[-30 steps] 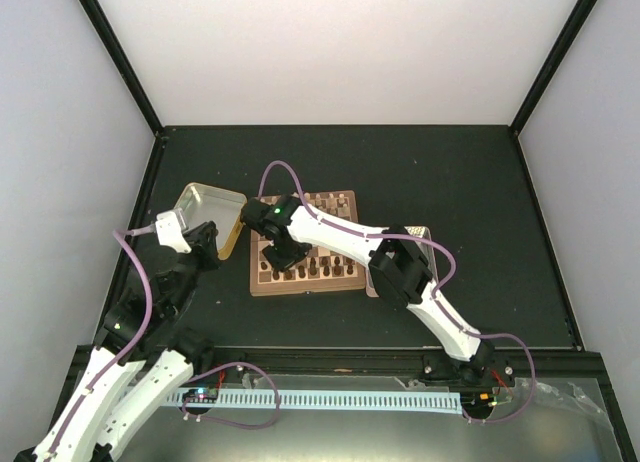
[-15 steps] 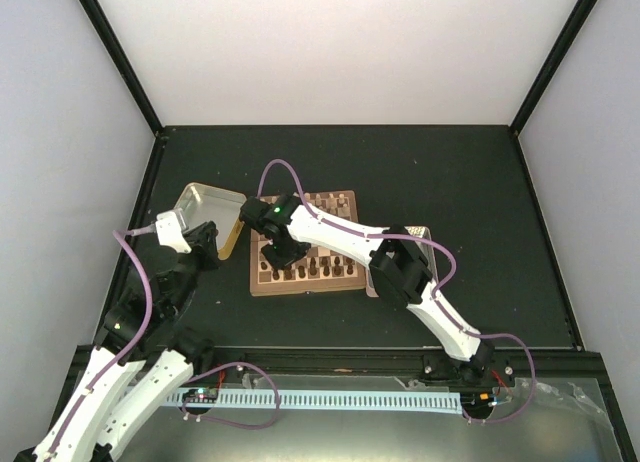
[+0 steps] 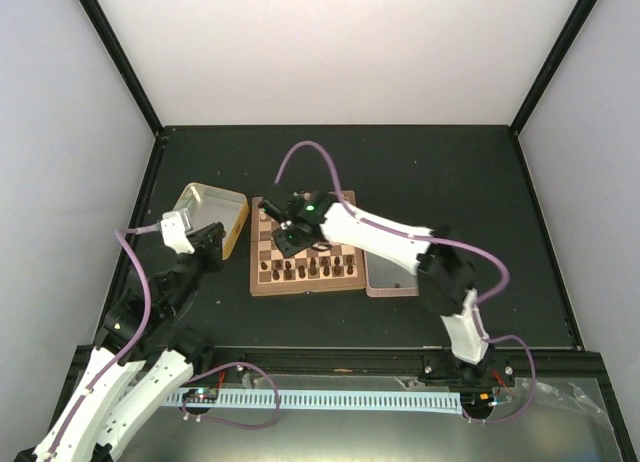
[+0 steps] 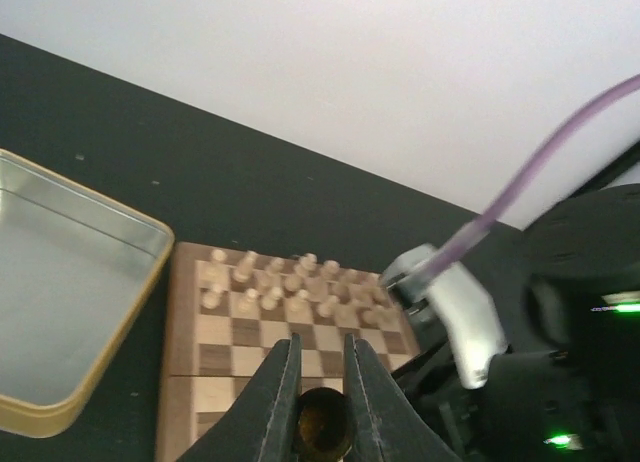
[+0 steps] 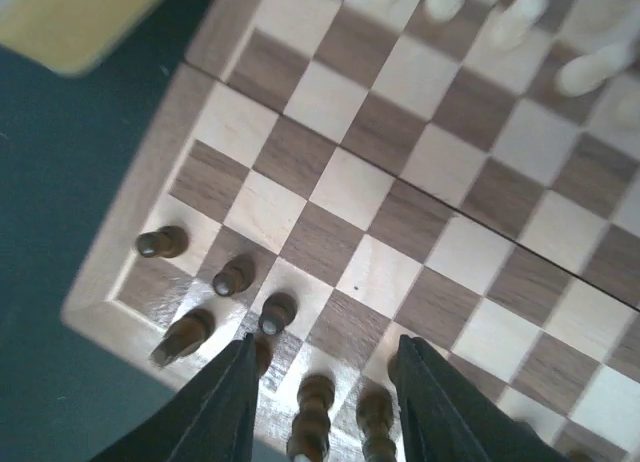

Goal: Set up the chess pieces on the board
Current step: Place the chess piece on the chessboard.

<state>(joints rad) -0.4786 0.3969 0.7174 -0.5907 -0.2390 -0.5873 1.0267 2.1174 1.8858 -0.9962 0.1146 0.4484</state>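
Board (image 3: 305, 288) sits mid-tabletop (image 3: 450, 182), with a gold tin (image 3: 205, 207) just beside its left edge and a silver tin (image 3: 392, 278) just beside its right. Right claw (image 5: 325, 347) is released, fingers spread above the board's near-left corner, where the dark chess pieces (image 3: 315, 270) stand along the near rows; pale pieces (image 4: 290, 287) are on the far rows. Left claw (image 4: 321, 347), near the gold tin's near corner, is clenched on a small dark piece (image 4: 322, 432).
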